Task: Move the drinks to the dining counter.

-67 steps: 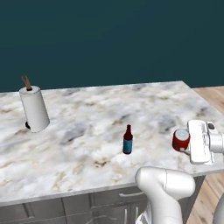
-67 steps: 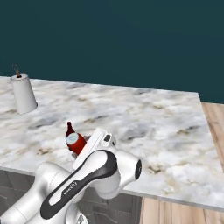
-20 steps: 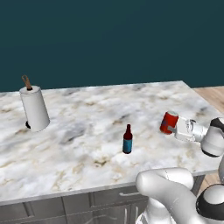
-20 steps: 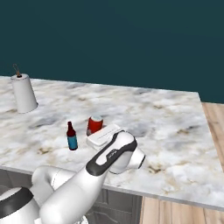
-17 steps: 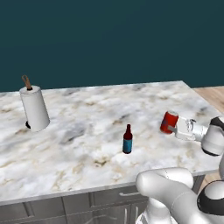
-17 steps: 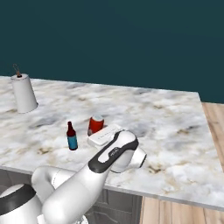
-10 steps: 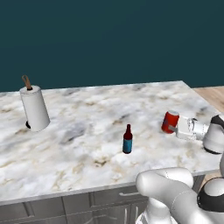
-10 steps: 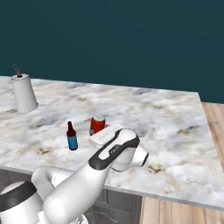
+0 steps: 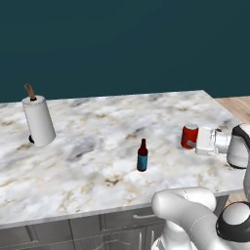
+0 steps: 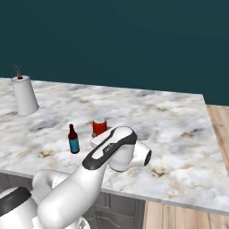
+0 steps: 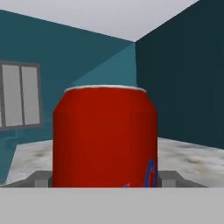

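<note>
Marble table (image 9: 97, 127), white with grey-brown veins, wide and deep over dark grey drawers, against a flat teal wall. By its look, the dining counter of the task.

Far left: white paper-towel roll (image 9: 39, 122), a soft matte cylinder on a brown-tipped spindle, upright and well apart from the drinks.

Centre, near the front edge: slim dark bottle (image 9: 142, 157), glassy, with red neck and blue label, upright and alone, untouched.

Right of centre: small red soda can (image 9: 189, 135), smooth painted metal with a silver top, upright, its base at or just above the marble; cannot tell which from the base views.

Farther right, reaching in level from the table's right end: white tool (image 9: 195, 139), spread nearly as wide as it goes and clamped on the soda can. From the hand view, can's red wall (image 11: 105, 135) dead ahead, long axis straight up, one grey fingertip (image 11: 38, 178) flush against each flank low on the body.

Key relation for the coming move: can directly in front of the tool, toward the table's middle, bottle further along the same way. Probably a release next, then a straight pull-back to the right so the round, easily tipped can keeps its footing.
</note>
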